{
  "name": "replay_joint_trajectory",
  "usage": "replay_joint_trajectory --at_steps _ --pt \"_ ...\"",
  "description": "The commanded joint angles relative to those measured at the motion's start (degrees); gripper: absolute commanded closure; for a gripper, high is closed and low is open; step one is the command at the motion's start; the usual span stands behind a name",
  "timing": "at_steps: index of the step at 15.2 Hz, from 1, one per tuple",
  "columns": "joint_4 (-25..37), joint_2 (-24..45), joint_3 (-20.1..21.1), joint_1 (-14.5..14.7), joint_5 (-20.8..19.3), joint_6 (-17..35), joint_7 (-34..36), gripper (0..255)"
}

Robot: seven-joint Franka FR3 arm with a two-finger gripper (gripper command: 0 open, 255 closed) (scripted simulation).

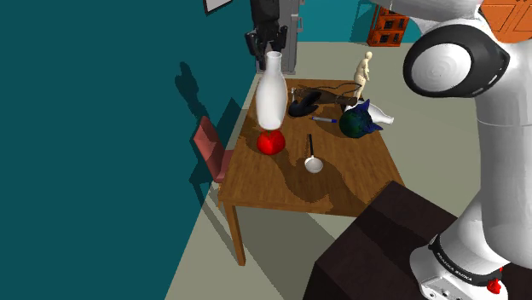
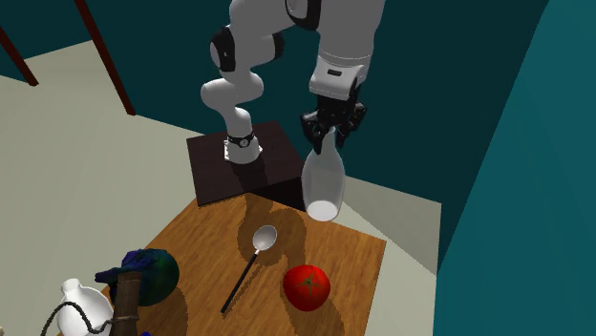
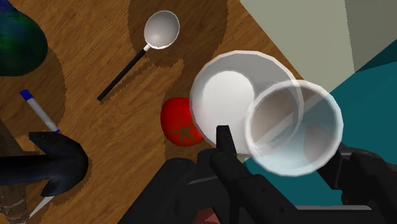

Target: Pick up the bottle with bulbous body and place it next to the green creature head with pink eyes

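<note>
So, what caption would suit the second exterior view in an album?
Black fingers hold a white bottle by its neck above a wooden table with spoon and tomato.

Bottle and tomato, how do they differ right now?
The bottle is white and tall with a narrow neck; the tomato is red, round and low. The bottle hangs upright in the gripper, clear of the table; the tomato rests on the table, untouched. The bottle is far bigger than the tomato.

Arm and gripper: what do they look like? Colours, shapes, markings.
The arm has rounded, glossy white links with dark joints. A dark band near its base carries small white lettering, with a red mark beside it. The gripper is all black, with two blocky fingers.
</note>
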Motion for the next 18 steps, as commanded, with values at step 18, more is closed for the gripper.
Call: replay_joint_trajectory --at_steps 18 --pt "-29.62 -25.55 -7.60 -14.75 0.17 4.49 -21.77 255"
